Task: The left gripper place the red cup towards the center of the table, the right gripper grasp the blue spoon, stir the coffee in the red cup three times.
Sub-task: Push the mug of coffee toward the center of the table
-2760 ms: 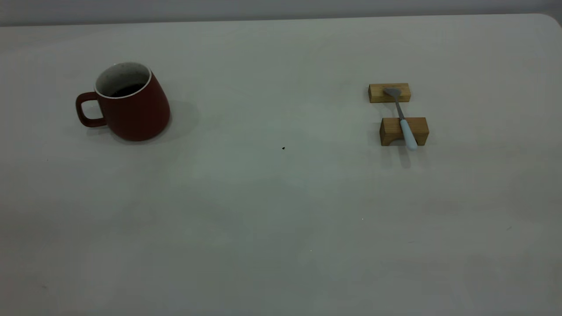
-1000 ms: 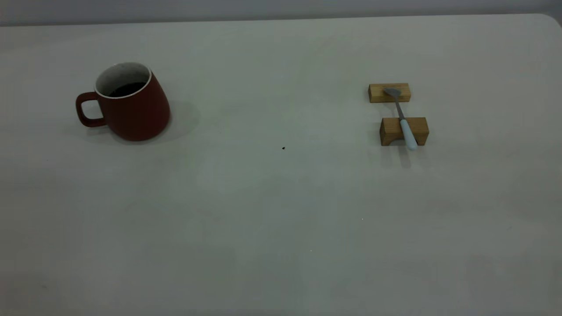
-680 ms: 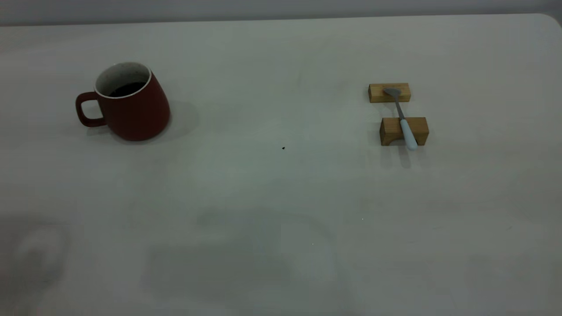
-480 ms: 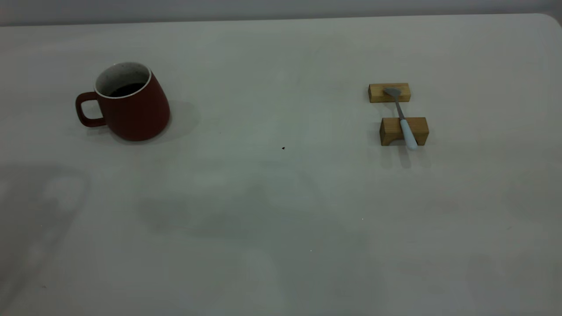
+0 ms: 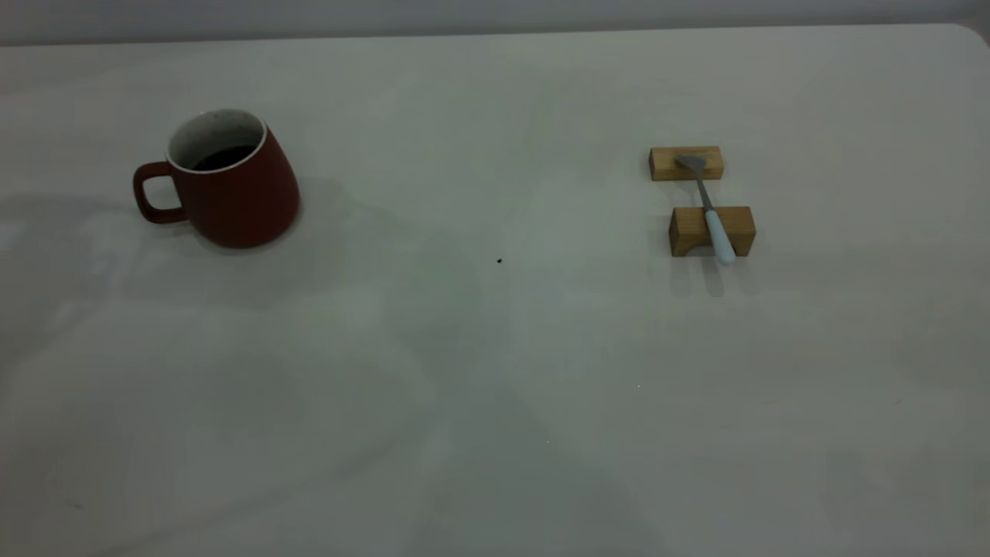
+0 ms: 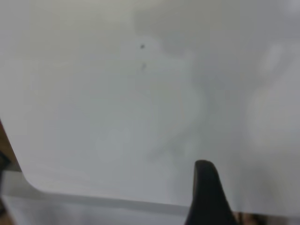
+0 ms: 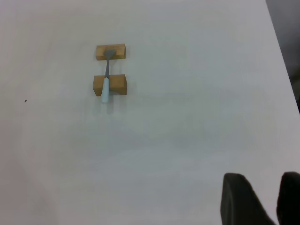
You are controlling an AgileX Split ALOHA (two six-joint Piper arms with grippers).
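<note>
Neither gripper touches anything yet: right gripper fingers slightly parted, my left gripper's state I cannot tell. Dark red ceramic cup of coffee sits far left; a hasty shove could slosh it.

Exterior camera looks down across the table toward its far edge. The right wrist camera hangs high, sharing the wooden blocks; the left wrist camera sits nearer a rounded corner.
</note>
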